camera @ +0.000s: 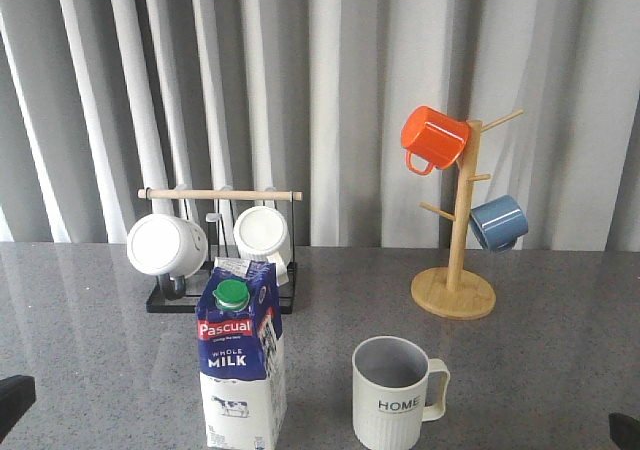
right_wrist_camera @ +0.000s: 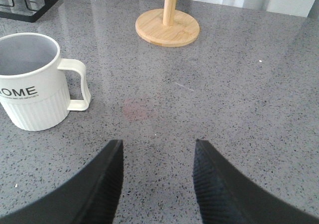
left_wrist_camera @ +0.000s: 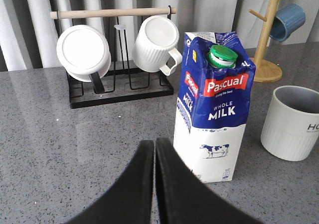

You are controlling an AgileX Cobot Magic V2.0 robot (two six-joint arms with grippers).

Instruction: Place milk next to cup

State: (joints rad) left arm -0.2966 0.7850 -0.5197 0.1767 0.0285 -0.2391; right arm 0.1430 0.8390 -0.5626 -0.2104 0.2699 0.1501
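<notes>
While the left gripper is pressed together, empty, the milk stands upright just beyond at one o'clock, printed face nearward, cup at its three o'clock; right gripper spread

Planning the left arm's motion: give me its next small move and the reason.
Probably open the left gripper and ease it toward the milk. Its fingers are shut with nothing between them, just short of the carton, which stands upright, apart from the cup.
</notes>
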